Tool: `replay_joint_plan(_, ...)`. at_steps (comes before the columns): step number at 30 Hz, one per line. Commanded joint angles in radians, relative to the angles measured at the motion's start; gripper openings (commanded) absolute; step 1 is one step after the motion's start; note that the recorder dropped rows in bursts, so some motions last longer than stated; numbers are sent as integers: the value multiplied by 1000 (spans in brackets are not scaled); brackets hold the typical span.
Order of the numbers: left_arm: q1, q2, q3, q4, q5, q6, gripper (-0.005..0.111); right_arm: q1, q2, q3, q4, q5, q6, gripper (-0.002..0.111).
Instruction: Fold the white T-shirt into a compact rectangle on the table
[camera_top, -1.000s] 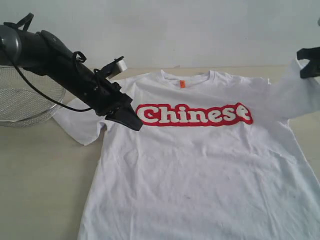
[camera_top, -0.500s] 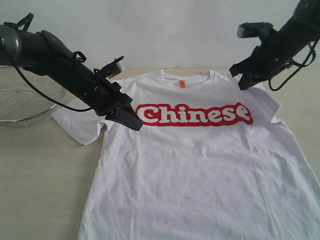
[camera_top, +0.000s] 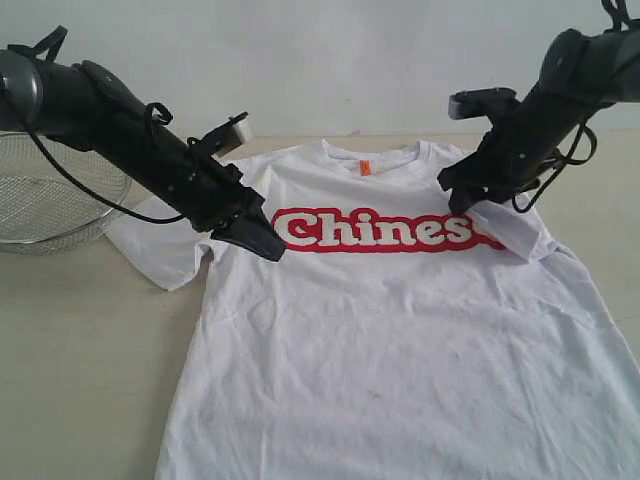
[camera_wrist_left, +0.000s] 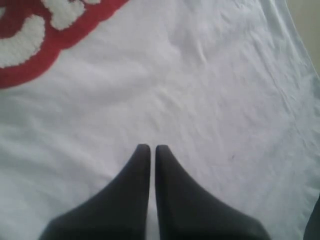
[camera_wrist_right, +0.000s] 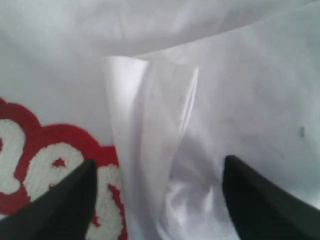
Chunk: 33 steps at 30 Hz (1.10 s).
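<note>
The white T-shirt lay front-up and mostly flat on the pale beige tabletop, with its collar and small orange tag at the far side. Red block lettering crossed the chest. The right-side sleeve lay folded inward over the last letter, and the left-side sleeve was spread out.

A: Where did the soft white cotton T-shirt lie?
B: Flat on the broad pale beige tabletop, collar farthest back, right-hand sleeve folded onto the chest.
A: And the round silver wire-mesh basket?
B: On the tabletop, left of the shirt.
</note>
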<state>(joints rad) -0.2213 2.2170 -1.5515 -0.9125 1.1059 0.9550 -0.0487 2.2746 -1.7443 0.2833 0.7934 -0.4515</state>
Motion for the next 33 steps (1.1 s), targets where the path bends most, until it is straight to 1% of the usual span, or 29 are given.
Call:
replay_joint_plan(1,2,-12,3,-15,11,15,4,-1,-60,-4,-35,-8,52,76)
replay_joint_plan(7,2,-12,3,-15,9,17,4,-1,-151,-4,-155,-26,109,67)
replay_joint_plan(9,2,-12,3,-19,-6,17,4,-1,-154,-4,-171,-56,127,57)
replay_joint_plan(10,2,-12,3,-24,-11,17,4,-1,-152,-4,-177,-70,127,47)
replay_joint_plan(13,2,-12,3,-68,-19,17,4,-1,-132,-4,-188,-126,127,10)
replay_joint_plan(14,2,-12,3,-80,-19,23,4,-1,-120,-4,-188,-148,132,0)
replay_joint_plan(19,2,-12,3,-99,-19,32,4,-1,-77,-4,-189,-195,132,0)
replay_joint_plan(24,2,-12,3,-99,-19,32,4,-1,-26,-4,-197,-189,138,0)
replay_joint_plan(27,2,-12,3,-99,-19,32,4,-1,7,-4,-227,-210,188,0)
replay_joint_plan(30,2,-12,3,-99,-17,32,4,-3,34,-4,-328,-212,273,0)
replay_joint_plan(33,2,-12,3,-99,-19,32,4,-18,51,-4,-469,-210,439,0)
